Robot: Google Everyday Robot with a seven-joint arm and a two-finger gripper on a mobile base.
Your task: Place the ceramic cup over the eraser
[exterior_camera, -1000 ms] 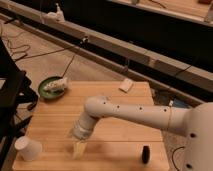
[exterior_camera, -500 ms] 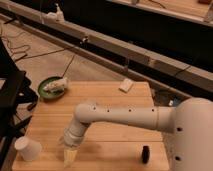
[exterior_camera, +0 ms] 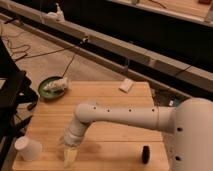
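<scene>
The white ceramic cup (exterior_camera: 27,149) stands upside down at the front left corner of the wooden table (exterior_camera: 115,107). A small white block that looks like the eraser (exterior_camera: 126,85) lies at the table's far edge, right of centre. My gripper (exterior_camera: 70,155) points down at the table's front edge, a short way right of the cup and apart from it. It holds nothing that I can see. My white arm (exterior_camera: 125,116) reaches across the table from the right.
A green plate (exterior_camera: 44,93) with a white item on it sits at the far left corner. A small black object (exterior_camera: 145,153) stands near the front right edge. A dark frame (exterior_camera: 10,100) stands left of the table. Cables run along the floor behind.
The arm has swung left and toward the front edge. The gripper has come down closer to the cup. The cup and the eraser have not moved.
</scene>
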